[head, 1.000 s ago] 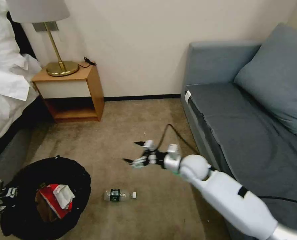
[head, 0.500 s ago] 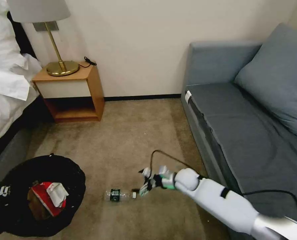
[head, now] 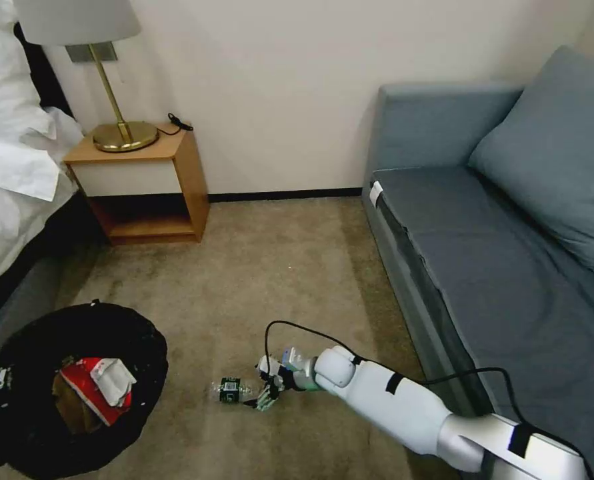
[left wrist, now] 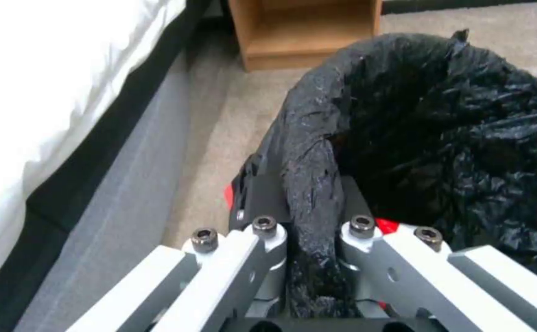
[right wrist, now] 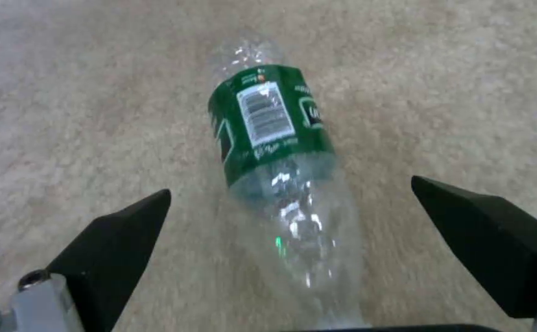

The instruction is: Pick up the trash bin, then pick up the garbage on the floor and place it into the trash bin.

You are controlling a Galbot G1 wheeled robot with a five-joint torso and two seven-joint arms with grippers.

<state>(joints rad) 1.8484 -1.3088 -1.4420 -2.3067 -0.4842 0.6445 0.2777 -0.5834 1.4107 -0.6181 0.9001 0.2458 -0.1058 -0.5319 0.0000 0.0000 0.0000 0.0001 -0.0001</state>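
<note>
The trash bin [head: 37,353], lined with a crinkly black bag, hangs low at the left. My left gripper [left wrist: 310,198] is shut on its rim [left wrist: 317,152]. A crumpled red-white packet [head: 103,387] and a tan wrapper [head: 70,403] lie inside it. On the carpet lies the garbage, a clear bottle with a dark green label [head: 229,389] [right wrist: 271,138]. My right gripper [head: 260,392] [right wrist: 293,203] is down at floor level, open. One black fingertip [right wrist: 127,221] stands on each side of the bottle's cap end, neither touching it.
A wooden nightstand [head: 147,183] with a brass lamp [head: 113,100] stands against the far wall. The bed [head: 10,173] runs along the left and a grey sofa [head: 503,253] along the right. Open carpet [head: 257,273] lies between them.
My right arm has dropped from above the carpet down to the floor and moved left, so its open fingers now straddle the bottle. The bin has shifted slightly left.
</note>
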